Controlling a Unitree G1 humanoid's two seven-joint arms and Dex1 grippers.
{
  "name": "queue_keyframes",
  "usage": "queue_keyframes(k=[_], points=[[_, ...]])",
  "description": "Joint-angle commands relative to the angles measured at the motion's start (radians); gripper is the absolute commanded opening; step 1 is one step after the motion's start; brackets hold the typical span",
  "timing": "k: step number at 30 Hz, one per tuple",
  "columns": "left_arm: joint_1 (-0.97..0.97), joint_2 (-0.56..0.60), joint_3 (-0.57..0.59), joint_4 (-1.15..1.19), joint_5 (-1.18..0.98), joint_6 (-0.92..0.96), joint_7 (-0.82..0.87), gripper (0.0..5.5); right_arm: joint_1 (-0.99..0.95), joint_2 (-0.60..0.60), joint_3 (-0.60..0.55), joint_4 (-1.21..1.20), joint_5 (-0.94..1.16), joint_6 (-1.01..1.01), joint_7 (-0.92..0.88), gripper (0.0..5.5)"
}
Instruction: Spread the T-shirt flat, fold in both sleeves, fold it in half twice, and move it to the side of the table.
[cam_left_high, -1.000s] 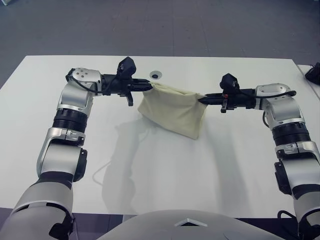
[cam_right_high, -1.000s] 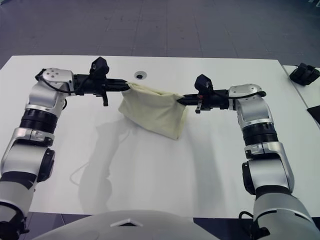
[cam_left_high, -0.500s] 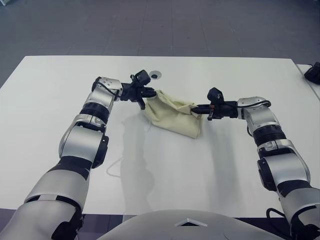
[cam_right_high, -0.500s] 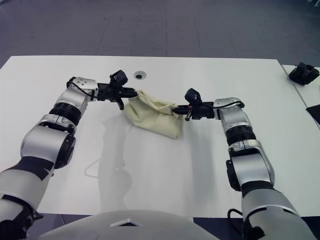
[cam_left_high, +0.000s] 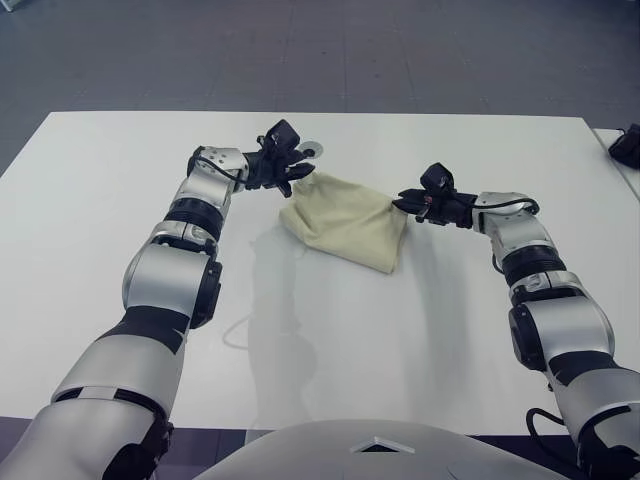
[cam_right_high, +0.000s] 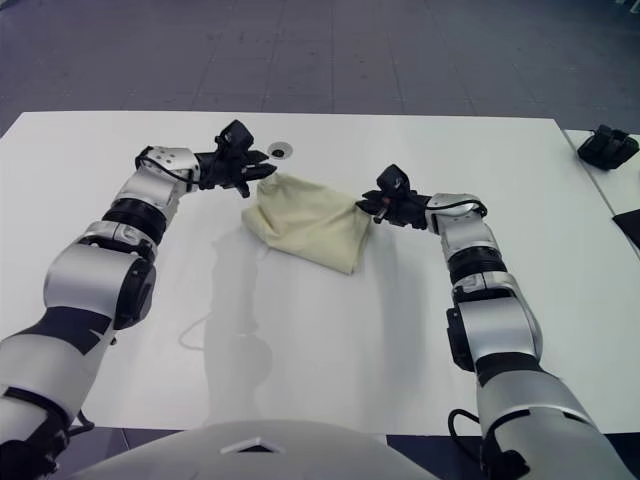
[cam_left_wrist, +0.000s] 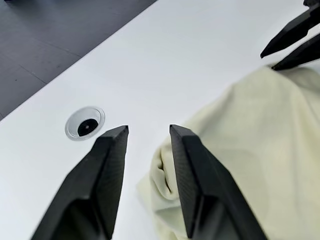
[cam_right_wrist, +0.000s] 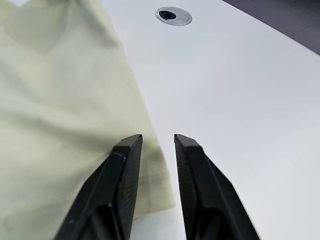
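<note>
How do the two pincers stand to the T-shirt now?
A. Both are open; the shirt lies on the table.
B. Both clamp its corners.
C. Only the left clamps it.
A: the left pincer and the right pincer each show fingers apart with nothing clamped, and the T-shirt lies on the table.

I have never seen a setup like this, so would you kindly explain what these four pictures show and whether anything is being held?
This is a humanoid robot with two arms, each ending in a two-fingered gripper. Two pictures come from the camera on its head, looking down over the arms; the other two come from wrist cameras, so the black fingers up close are that arm's own. On the white table lies a folded pale yellow T-shirt, near a round cable hole. The left gripper and right gripper sit at the shirt's far corners, fingers apart, holding nothing.
</note>
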Motion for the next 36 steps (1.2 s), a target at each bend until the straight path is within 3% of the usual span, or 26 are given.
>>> queue_keyframes(k=[1, 7, 20, 23, 29, 36], points=[[0.008, 0.065, 0.016, -0.051, 0.013, -0.037, 0.012, 2.14, -0.027, 0.023, -0.035, -0.066, 0.013, -0.05, -0.058, 1.76], [0.154, 0.096, 0.009, -0.211, 0.006, -0.05, -0.013, 3.3, -0.028, 0.106, 0.045, -0.085, -0.073, -0.195, -0.12, 2.88], [0.371, 0.151, -0.087, -0.564, 0.062, 0.041, -0.074, 5.4, 0.003, 0.098, 0.107, 0.136, -0.236, -0.353, -0.34, 4.98], [0.365, 0.177, -0.101, -0.551, 0.088, 0.033, -0.061, 5.4, 0.005, 0.099, 0.106, 0.146, -0.241, -0.36, -0.35, 5.38], [0.362, 0.203, -0.169, -0.493, 0.188, 0.015, -0.017, 5.4, 0.016, 0.104, 0.107, 0.144, -0.241, -0.365, -0.362, 5.38], [0.454, 0.287, -0.252, -0.593, 0.268, 0.038, -0.074, 5.4, 0.024, 0.095, 0.101, 0.134, -0.241, -0.349, -0.374, 5.38]])
